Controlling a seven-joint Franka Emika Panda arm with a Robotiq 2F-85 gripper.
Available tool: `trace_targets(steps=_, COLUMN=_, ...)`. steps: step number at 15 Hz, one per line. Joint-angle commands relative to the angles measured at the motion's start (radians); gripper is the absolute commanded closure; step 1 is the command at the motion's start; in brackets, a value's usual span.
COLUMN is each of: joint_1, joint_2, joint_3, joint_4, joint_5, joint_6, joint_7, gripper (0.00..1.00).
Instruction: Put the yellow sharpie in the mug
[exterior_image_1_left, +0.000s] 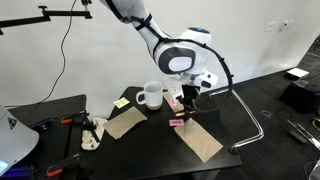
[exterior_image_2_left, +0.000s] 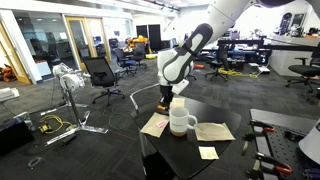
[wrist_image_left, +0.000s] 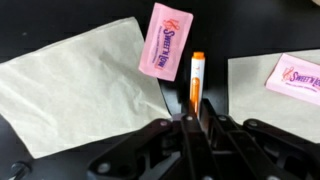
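The yellow sharpie (wrist_image_left: 197, 82) is a slim orange-yellow marker pointing away from the wrist camera, its near end clamped between my gripper (wrist_image_left: 193, 112) fingers. The gripper (exterior_image_1_left: 188, 98) hangs just above the dark table, to the right of the white mug (exterior_image_1_left: 152, 96). The mug (exterior_image_2_left: 180, 118) stands upright on the table, handle to the side, and the gripper (exterior_image_2_left: 165, 100) is close behind and beside it. The mug is almost out of the wrist view.
Brown paper napkins (wrist_image_left: 80, 85) lie on the black table (exterior_image_1_left: 228, 128), with pink sweetener packets (wrist_image_left: 164, 40) on and beside them. A small yellow note (exterior_image_2_left: 208, 153) lies near the table's front. Tools lie on a side bench (exterior_image_1_left: 70, 121).
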Motion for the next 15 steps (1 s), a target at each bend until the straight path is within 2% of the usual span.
trace_targets(steps=1, joint_1=0.029, joint_2=-0.11, joint_3=-0.03, joint_4=-0.053, joint_5=-0.012, joint_6=-0.061, joint_7=0.074, gripper=0.97)
trace_targets(steps=15, joint_1=0.059, joint_2=-0.468, joint_3=-0.021, joint_4=-0.224, joint_5=-0.053, joint_6=-0.297, joint_7=0.12, gripper=0.97)
